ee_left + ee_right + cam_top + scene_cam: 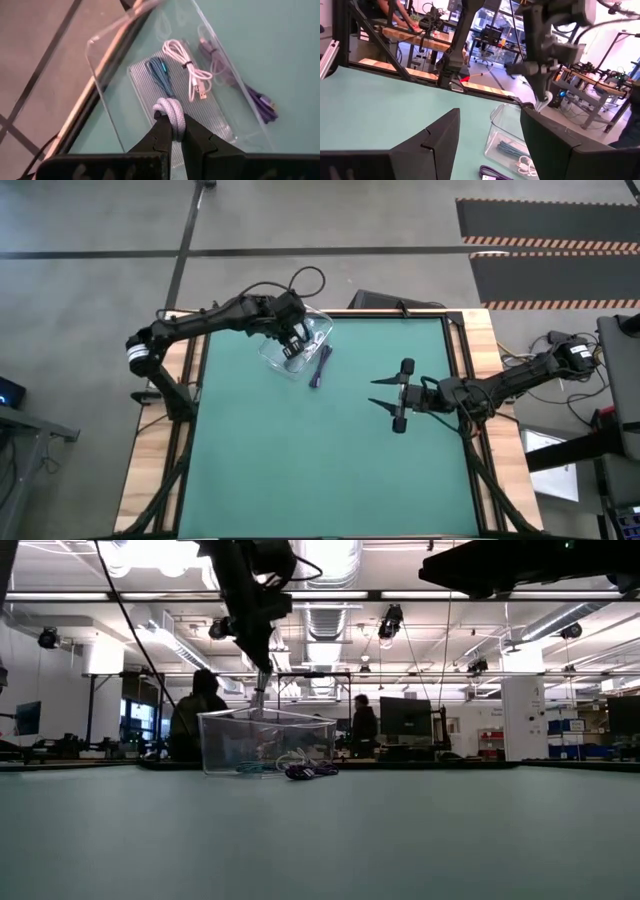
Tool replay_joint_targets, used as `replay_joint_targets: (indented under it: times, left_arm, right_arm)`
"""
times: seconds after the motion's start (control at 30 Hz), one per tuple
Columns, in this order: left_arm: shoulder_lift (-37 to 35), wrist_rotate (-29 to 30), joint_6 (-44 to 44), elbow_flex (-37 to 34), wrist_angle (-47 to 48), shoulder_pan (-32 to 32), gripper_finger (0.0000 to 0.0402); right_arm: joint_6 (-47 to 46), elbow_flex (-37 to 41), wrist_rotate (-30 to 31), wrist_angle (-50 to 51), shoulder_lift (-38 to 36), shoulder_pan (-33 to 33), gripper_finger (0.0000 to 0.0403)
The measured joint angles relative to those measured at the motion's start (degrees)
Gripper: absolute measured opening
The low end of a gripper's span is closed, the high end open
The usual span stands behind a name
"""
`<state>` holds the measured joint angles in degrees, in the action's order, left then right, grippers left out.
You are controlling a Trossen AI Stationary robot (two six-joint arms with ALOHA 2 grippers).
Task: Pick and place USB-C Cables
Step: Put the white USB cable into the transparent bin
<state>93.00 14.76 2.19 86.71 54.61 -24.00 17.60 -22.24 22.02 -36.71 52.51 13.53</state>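
My left gripper (pixel 172 124) hangs over the clear plastic box (pixel 296 343) near the table's far left and is shut on a white bundled cable (pixel 169 111). A dark teal cable (pixel 160 74) and a second white cable (pixel 189 72) lie flat on the box floor. The dark purple cable (pixel 320 367) lies on the green mat just right of the box, also visible in the low view (pixel 306 772). My right gripper (pixel 382 394) waits open over the table's right half, pointing toward the box. My left gripper pinches the white bundled cable between its two fingers, coming from above and pointing down into the box. The bundle's looped end (pixel 167 106) sticks out beyond the fingertips. In the right wrist view the cable (pixel 543 102) hangs clear above the box floor.
The box's clear walls (pixel 225 740) stand below the left gripper's fingertips. A wooden table border (pixel 480 340) frames the green mat. Open mat lies between the box and the table's near edge. People and desks show in the room behind.
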Motion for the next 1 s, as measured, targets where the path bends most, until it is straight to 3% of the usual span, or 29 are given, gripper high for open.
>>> replay_joint_targets:
  times: [1.0]
  left_arm:
    - [8.80, 2.23, -4.13, -0.11, -6.72, -2.68, 0.0015]
  right_arm:
    - [0.45, 0.00, 0.00, 0.02, 0.04, 0.01, 0.0201]
